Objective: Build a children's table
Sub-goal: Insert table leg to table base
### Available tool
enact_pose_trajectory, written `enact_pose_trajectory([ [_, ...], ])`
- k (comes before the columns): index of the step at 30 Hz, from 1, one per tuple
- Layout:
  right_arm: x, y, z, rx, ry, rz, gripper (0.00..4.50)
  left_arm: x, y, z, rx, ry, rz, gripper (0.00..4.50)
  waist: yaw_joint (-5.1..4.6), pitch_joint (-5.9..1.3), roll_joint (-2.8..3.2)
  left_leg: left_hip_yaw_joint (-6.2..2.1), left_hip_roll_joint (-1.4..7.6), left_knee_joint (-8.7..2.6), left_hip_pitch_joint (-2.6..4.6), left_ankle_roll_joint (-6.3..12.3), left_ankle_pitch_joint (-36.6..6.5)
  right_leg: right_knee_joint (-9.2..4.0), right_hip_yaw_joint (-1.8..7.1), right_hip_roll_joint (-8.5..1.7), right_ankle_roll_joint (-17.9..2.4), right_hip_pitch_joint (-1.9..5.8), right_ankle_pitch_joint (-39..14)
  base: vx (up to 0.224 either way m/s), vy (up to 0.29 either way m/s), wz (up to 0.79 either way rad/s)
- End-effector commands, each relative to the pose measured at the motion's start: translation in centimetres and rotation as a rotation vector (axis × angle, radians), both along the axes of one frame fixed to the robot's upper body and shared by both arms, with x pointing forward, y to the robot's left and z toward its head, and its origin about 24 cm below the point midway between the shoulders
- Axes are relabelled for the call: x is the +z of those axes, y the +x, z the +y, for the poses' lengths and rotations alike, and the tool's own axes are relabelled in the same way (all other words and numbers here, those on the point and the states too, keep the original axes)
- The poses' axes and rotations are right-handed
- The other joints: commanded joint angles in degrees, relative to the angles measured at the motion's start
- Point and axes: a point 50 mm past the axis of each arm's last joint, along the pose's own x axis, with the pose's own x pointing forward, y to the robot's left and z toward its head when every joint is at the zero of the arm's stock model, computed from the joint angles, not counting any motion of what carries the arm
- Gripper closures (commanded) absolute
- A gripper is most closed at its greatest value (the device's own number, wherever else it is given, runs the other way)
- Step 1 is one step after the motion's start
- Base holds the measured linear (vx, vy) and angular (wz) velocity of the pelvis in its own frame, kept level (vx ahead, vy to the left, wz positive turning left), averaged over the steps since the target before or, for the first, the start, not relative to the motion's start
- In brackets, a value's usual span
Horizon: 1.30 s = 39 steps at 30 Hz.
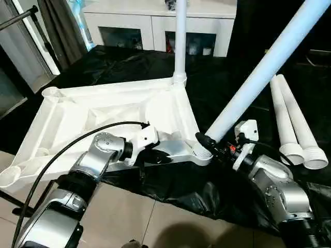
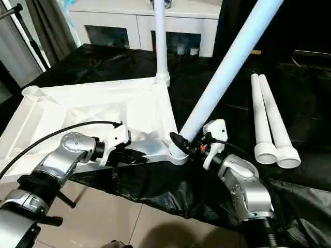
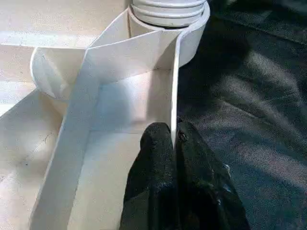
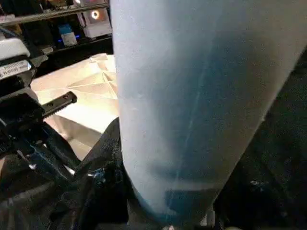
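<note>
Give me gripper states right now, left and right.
Left gripper: shut, pinching the tabletop rim wall.
Right gripper: closed around the tilted leg near its base at the corner socket.

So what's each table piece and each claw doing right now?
Tabletop: upside down, ribs showing.
Far leg: upright in its corner socket.
Near leg: tilted, its end at the near corner socket.
Two spare legs: lying side by side.
Left claw: shut on the tabletop's edge.
Right claw: gripping the near leg.
</note>
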Motion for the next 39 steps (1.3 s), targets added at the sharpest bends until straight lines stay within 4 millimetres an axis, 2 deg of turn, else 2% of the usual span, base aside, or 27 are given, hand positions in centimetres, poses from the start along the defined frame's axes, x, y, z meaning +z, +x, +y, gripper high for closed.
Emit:
enact_pose_trajectory([
  [1,-3.2,-1.2,-0.1,0.012,-0.125,0.144,2.60,1.0,0.8,0.6,0.070,-0.041,-0.051,4.50,0.14,-3.17,-0.64,-0.50,1.29,-4.47,0.76,0.45,-15.87,-5.12,1.40,-3.51,-11.58,2.45,-14.69,0.000,0.000,0.00],
  [5,-2.9,-0.7,0.2,0.041,-0.158,0.135,2.60,0.9,0.8,0.6,0.055,-0.021,-0.056,4.50,-0.14,-3.09,-0.76,-0.54,1.26,-4.58,0.81,0.14,-17.01,-5.30,1.45,-3.53,-11.13,2.39,-16.65,0.000,0.000,0.00],
  [7,-2.6,-0.3,0.7,0.091,-0.190,0.139,2.60,0.9,0.7,0.6,0.046,-0.012,-0.057,4.50,-0.26,-3.03,-1.12,-0.57,1.24,-4.66,0.76,0.18,-17.36,-5.38,1.43,-3.57,-10.91,2.40,-17.67,0.000,0.000,0.00],
  [8,-2.5,-0.1,0.9,0.117,-0.203,0.145,2.60,0.9,0.7,0.7,0.040,-0.007,-0.058,4.50,-0.47,-3.00,-1.21,-0.63,1.20,-4.75,0.59,0.25,-17.14,-5.37,1.35,-3.51,-10.82,2.56,-17.90,0.000,0.000,0.00],
  [11,-2.4,0.2,1.3,0.186,-0.232,0.161,2.61,1.0,0.6,0.7,0.026,0.000,-0.060,4.50,-0.51,-3.02,-1.23,-0.55,1.28,-4.61,0.72,0.52,-16.83,-5.46,1.47,-3.66,-10.86,2.32,-18.24,0.000,0.000,0.00],
  [13,-2.4,0.2,1.5,0.218,-0.245,0.176,2.61,1.1,0.6,0.8,0.017,0.006,-0.060,4.50,-0.59,-2.99,-1.60,-0.60,1.26,-4.70,0.65,0.53,-16.85,-5.38,1.40,-3.62,-10.74,2.41,-18.72,0.000,0.000,0.00],
  [14,-2.5,0.2,1.5,0.233,-0.250,0.185,2.61,1.2,0.6,0.9,0.013,0.008,-0.061,4.50,-0.59,-2.99,-1.60,-0.60,1.26,-4.70,0.65,0.53,-16.85,-5.38,1.40,-3.62,-10.74,2.41,-18.72,0.000,0.000,0.00],
  [16,-2.7,0.2,1.5,0.277,-0.272,0.201,2.61,1.4,0.5,1.1,0.001,0.015,-0.061,4.50,-0.54,-3.08,-1.98,-0.50,1.43,-4.68,0.72,0.61,-16.37,-5.45,1.51,-3.71,-10.98,2.30,-17.80,0.000,0.000,0.00],
  [17,-2.7,0.2,1.5,0.283,-0.275,0.203,2.61,1.4,0.5,1.1,0.000,0.016,-0.061,4.50,-0.55,-3.08,-1.91,-0.57,1.41,-4.71,0.64,0.62,-16.27,-5.29,1.50,-3.71,-11.13,2.37,-17.39,0.000,0.000,0.00],
  [19,-2.7,0.3,1.4,0.311,-0.289,0.213,2.61,1.5,0.4,1.3,-0.012,0.022,-0.059,4.50,-0.47,-3.17,-2.24,-0.50,1.56,-4.72,0.73,0.82,-15.56,-5.19,1.50,-3.73,-11.55,2.37,-15.46,0.000,0.000,0.00],
  [20,-2.7,0.3,1.4,0.315,-0.291,0.214,2.61,1.5,0.4,1.3,-0.014,0.023,-0.059,4.50,-0.49,-3.18,-2.13,-0.51,1.56,-4.76,0.70,0.83,-15.39,-5.03,1.45,-3.62,-12.01,2.39,-14.10,0.000,0.000,0.00],
  [21,-2.7,0.3,1.4,0.332,-0.293,0.217,2.61,1.5,0.4,1.4,-0.020,0.025,-0.056,4.50,-0.48,-3.18,-2.43,-0.44,1.54,-4.73,0.72,0.95,-15.38,-5.05,1.43,-3.60,-12.19,2.41,-13.60,0.000,0.000,0.00],
  [22,-2.6,0.3,1.4,0.346,-0.294,0.219,2.61,1.6,0.3,1.4,-0.024,0.027,-0.054,4.50,-0.43,-3.21,-2.31,-0.48,1.57,-4.72,0.75,0.93,-15.26,-4.93,1.43,-3.64,-12.44,2.44,-13.08,0.000,0.000,0.00],
  [23,-2.6,0.3,1.4,0.357,-0.293,0.220,2.61,1.6,0.3,1.5,-0.031,0.030,-0.054,4.50,-0.45,-3.17,-2.52,-0.43,1.60,-4.78,0.77,0.99,-15.46,-4.98,1.42,-3.65,-12.73,2.46,-12.66,0.000,0.000,0.00],
  [24,-2.5,0.4,1.4,0.380,-0.290,0.221,2.61,1.8,0.3,1.5,-0.045,0.032,-0.051,4.50,-0.39,-3.28,-2.33,-0.45,1.63,-4.76,0.83,0.98,-15.27,-4.83,1.39,-3.69,-13.10,2.50,-11.83,0.000,0.000,0.00],
  [25,-2.5,0.4,1.4,0.386,-0.290,0.220,2.61,1.8,0.3,1.6,-0.048,0.032,-0.050,4.50,-0.42,-3.28,-2.55,-0.42,1.67,-4.79,0.81,1.05,-15.07,-4.81,1.34,-3.65,-13.40,2.56,-10.89,0.000,0.000,0.00],
  [29,-2.3,0.4,1.5,0.433,-0.283,0.197,2.61,2.2,0.4,1.7,-0.082,0.041,-0.046,4.50,-0.26,-3.29,-2.58,-0.37,1.76,-4.81,0.93,1.07,-15.01,-4.64,1.29,-3.65,-14.34,2.57,-8.36,0.000,0.000,0.00],
  [35,-2.3,0.4,1.7,0.482,-0.292,0.167,2.61,2.8,1.0,1.8,-0.086,0.059,-0.051,4.50,-0.07,-3.30,-2.82,-0.27,1.74,-4.75,1.00,1.38,-14.78,-4.52,1.31,-3.67,-14.97,2.66,-7.20,0.000,0.000,0.00],
  [39,-2.2,0.5,1.9,0.478,-0.290,0.156,2.61,3.1,1.5,1.6,-0.046,0.037,-0.063,4.50,0.11,-3.10,-2.91,-0.29,1.77,-4.91,1.12,0.91,-16.21,-4.79,1.35,-3.82,-14.73,2.63,-9.90,0.000,0.000,0.00],
])
